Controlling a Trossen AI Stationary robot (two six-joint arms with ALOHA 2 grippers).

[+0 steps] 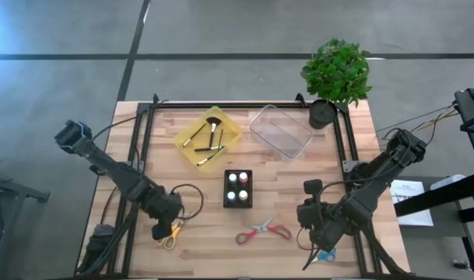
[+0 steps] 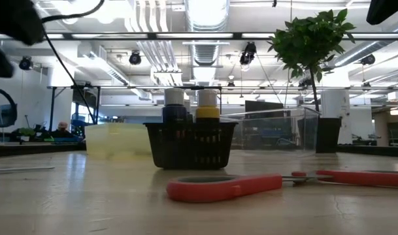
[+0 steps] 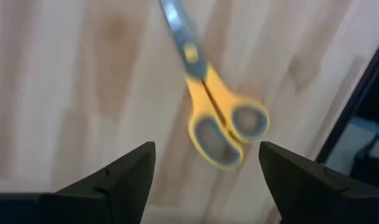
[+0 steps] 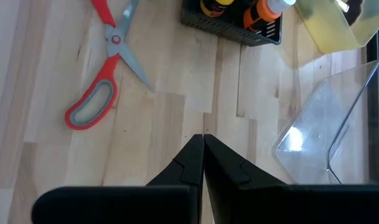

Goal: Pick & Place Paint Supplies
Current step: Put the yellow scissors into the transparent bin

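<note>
Scissors with yellow handles [image 3: 221,124] lie flat on the counter [image 1: 198,249] at the lower left of the high view, blades closed and running away from the finger loops. The left gripper [image 3: 205,180] hangs just above them with its fingers spread wide and nothing between them; in the left wrist view the loops sit right between the two dark fingertips [image 3: 124,171].

This pair looks light and stiff, with hard smooth plastic handles and thin metal blades that sit very low against the wood, so there is little height to pinch. The blades are probably too slick and thin to hold well. A better hold seems to be across the handle loops or the narrow neck just behind the pivot, where the plastic is thickest.

Red scissors [image 1: 263,231] lie near the lower middle, below a black basket [image 1: 238,189] of paint bottles. A yellow bin [image 1: 230,134] holding brushes [image 1: 208,138] and a clear bin [image 1: 281,131] stand in the upper middle. The right gripper [image 4: 203,146] is pressed shut and empty at the lower right, waiting.
</note>
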